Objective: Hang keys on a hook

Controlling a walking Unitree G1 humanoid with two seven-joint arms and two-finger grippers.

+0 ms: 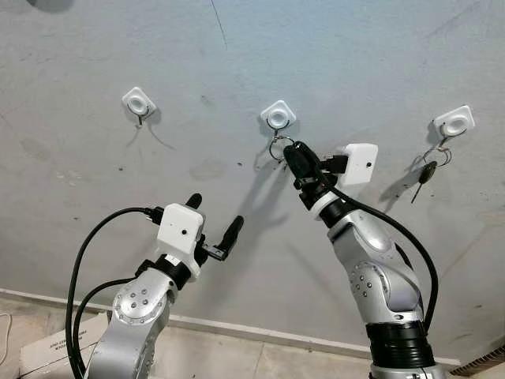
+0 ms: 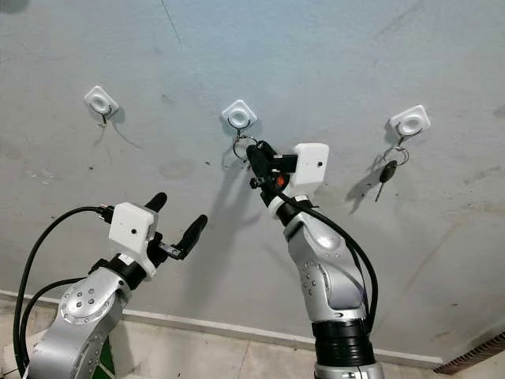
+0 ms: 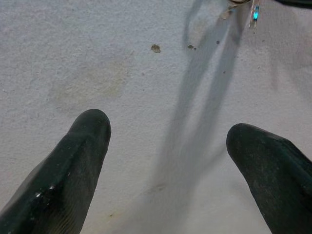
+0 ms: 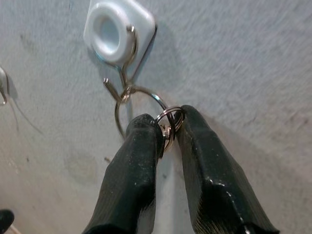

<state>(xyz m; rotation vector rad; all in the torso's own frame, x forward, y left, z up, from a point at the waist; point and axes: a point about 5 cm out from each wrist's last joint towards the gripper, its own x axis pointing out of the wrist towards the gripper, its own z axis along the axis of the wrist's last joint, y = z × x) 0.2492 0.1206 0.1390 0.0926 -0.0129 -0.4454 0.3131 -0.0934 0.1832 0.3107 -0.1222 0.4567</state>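
The right gripper reaches up to the middle hook on the wall. Its fingers pinch a small key ring. That ring links to a larger ring looped on the hook's wire. The left gripper is held lower, near the wall, its fingers spread. A dark key hangs from the right hook. The left hook is bare.

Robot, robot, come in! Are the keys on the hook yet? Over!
Right hand shut on key ring, ring looped on middle hook. Left hand open, idle. Nothing in the way.
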